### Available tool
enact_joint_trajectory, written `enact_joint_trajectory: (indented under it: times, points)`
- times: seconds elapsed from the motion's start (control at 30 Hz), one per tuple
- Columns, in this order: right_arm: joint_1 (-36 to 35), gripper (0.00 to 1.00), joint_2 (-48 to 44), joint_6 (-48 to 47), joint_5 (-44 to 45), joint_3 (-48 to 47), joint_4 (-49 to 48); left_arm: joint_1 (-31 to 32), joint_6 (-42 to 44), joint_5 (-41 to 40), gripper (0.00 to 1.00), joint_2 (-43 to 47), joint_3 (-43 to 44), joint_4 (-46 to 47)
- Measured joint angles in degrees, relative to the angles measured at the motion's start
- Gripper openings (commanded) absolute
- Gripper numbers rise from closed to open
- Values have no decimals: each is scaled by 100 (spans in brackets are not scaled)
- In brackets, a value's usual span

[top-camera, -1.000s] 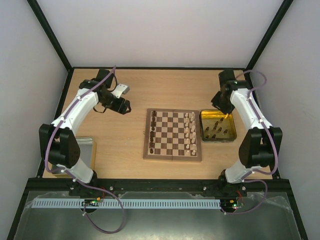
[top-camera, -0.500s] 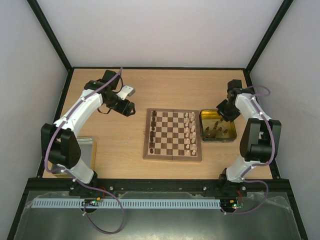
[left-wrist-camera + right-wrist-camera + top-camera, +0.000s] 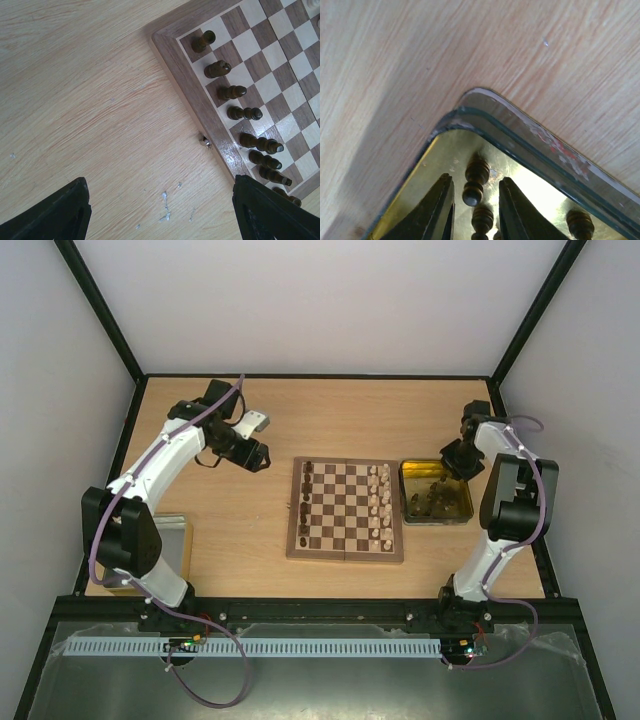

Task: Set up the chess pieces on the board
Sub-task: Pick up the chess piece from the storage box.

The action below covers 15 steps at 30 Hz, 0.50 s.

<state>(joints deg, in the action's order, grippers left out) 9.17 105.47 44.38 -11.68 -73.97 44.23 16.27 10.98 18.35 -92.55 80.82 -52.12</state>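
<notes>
The board (image 3: 345,555) lies mid-table. Dark chess pieces (image 3: 304,505) stand along its left side and cream ones (image 3: 380,505) fill its right side. More dark pieces lie in the yellow tray (image 3: 436,520) right of the board. My right gripper (image 3: 450,460) is down in the tray's far corner (image 3: 530,135). Its jaws (image 3: 475,178) are narrowly open on either side of a dark piece (image 3: 477,172), with small gaps showing. My left gripper (image 3: 258,455) hovers wide open (image 3: 160,210) over bare table beside the board's edge (image 3: 200,95) and its row of dark pieces (image 3: 218,69).
A second shallow tray (image 3: 175,540) sits at the near left by the left arm's base. A small metal clasp (image 3: 205,142) juts from the board's left edge. Black frame posts and white walls enclose the table.
The right arm swung its gripper down into the tray's far corner and its jaws narrowed around a dark piece. The left gripper shifted slightly toward the board, then held still.
</notes>
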Motion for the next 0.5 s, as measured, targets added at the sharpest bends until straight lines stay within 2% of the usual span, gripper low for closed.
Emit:
enact_joint_trajectory:
  times: [0.37,0.5]
  points:
    - [26,23,236,-13,-81,-39,-190,0,2,-74,78,0,0,0]
    - [26,15,236,-20,-157,35,-278,0,2,-90,78,0,0,2]
